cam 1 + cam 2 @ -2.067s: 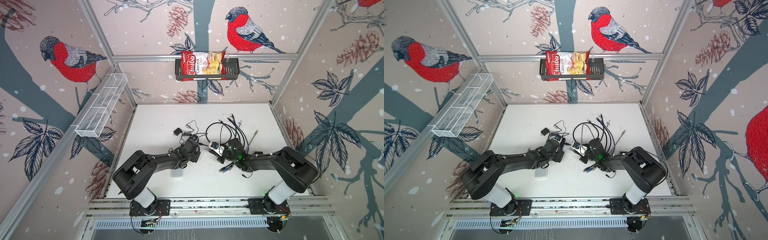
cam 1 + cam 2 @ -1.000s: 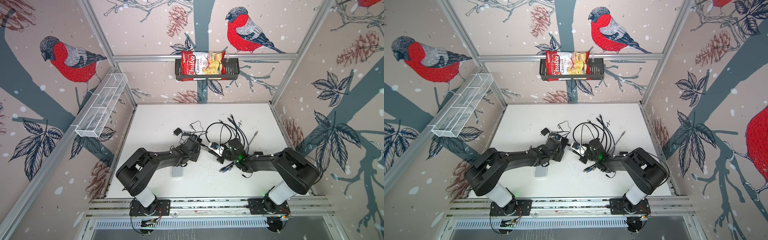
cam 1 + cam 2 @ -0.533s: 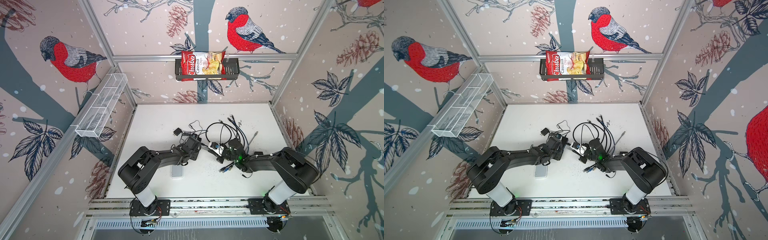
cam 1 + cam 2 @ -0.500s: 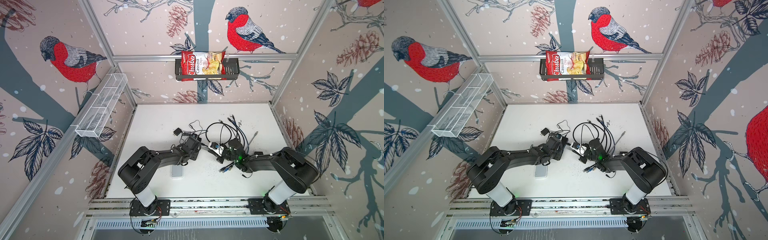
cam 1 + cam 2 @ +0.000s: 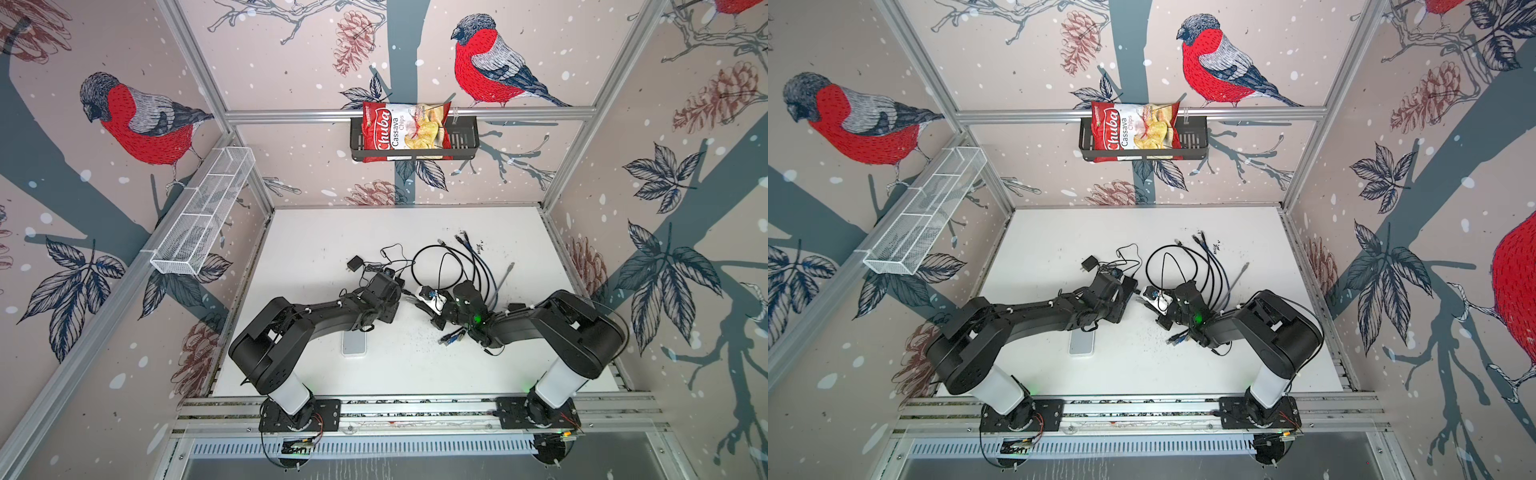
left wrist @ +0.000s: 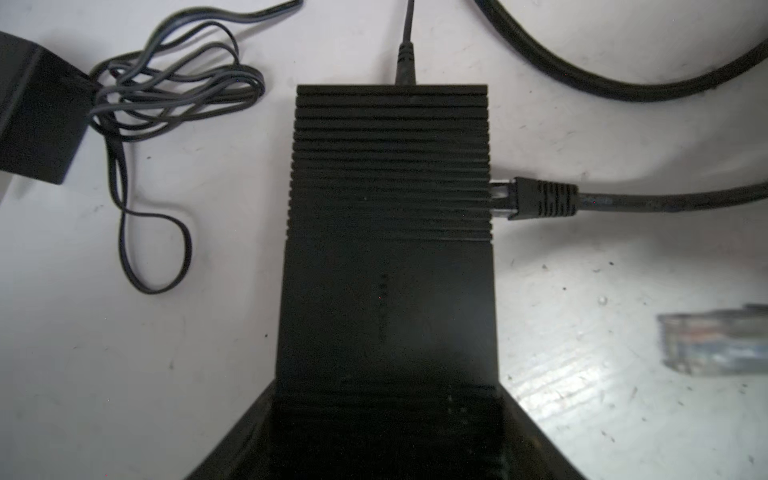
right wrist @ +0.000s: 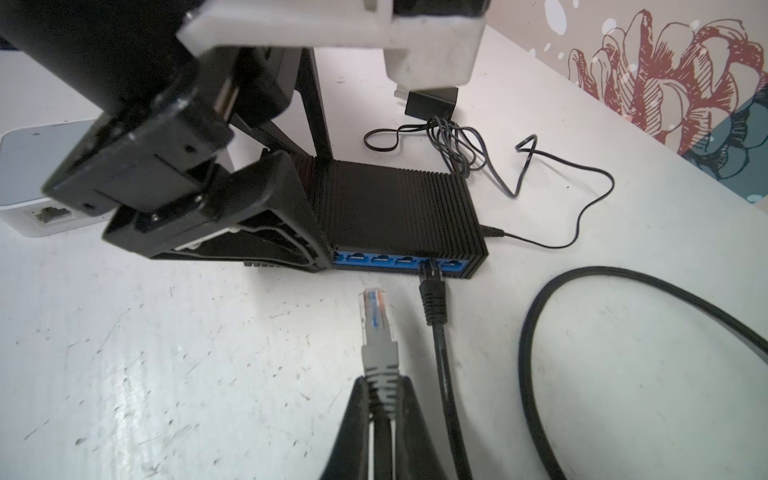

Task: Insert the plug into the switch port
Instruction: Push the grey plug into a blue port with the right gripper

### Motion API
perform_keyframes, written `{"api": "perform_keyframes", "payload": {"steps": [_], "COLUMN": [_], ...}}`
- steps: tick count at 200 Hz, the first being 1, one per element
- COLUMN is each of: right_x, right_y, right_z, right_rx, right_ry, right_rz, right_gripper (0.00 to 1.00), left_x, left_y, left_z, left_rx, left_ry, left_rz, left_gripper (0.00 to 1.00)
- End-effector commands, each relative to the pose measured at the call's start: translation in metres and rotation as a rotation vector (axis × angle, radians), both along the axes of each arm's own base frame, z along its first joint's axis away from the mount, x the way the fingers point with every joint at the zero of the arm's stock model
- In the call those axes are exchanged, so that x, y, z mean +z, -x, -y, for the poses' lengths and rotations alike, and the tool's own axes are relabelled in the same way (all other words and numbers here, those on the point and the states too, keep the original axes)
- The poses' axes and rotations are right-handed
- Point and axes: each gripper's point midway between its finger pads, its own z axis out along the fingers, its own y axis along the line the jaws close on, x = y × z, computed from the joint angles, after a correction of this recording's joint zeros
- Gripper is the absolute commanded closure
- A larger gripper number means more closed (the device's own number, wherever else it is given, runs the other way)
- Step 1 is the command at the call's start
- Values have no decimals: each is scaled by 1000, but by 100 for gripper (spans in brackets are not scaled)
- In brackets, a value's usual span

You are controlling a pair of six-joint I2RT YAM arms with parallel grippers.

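Ribbed black switch (image 7: pixel 395 199); clear plug (image 7: pixel 374 307) (grey boot (image 7: pixel 380 357)) near.

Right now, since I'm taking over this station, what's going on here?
The left gripper has its jaws around the black switch, holding it in place. The right gripper is shut on a grey cable just behind its clear plug. The plug points at the blue ports but sits short of them, not yet inserted. A black cable is already plugged into one port.
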Motion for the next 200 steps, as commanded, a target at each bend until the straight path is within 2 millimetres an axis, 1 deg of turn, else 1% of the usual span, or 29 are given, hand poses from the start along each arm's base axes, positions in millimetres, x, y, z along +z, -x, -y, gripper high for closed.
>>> {"api": "perform_keyframes", "payload": {"steps": [1,27,54,78,105,136,171,200], "right_x": [9,5,5,5,7,5,4,6], "right_y": [-5,-6,-13,-17,-19,-23,-20,-16], "right_z": [-7,-11,-12,-12,-13,-14,-19,-24], "right_rx": [-21,-31,-64,-82,-88,-95,-64,-28], "right_ry": [-37,-34,-47,-49,-54,-46,-51,-70], "right_rz": [22,13,10,10,16,14,3,-6], "right_gripper": [99,99,99,99,99,99,100,100], "left_x": [10,16,20,19,16,19,20,20], "left_y": [0,2,6,8,10,10,10,15], "left_z": [10,11,15,20,20,23,28,34], "left_rx": [-5,-4,-19,-41,-43,-57,-75,-115], "left_ry": [69,95,127,137,129,140,140,128], "left_rz": [0,3,-3,-25,-39,-31,-22,2], "left_gripper": [60,61,61,61,62,63,64,65]}}
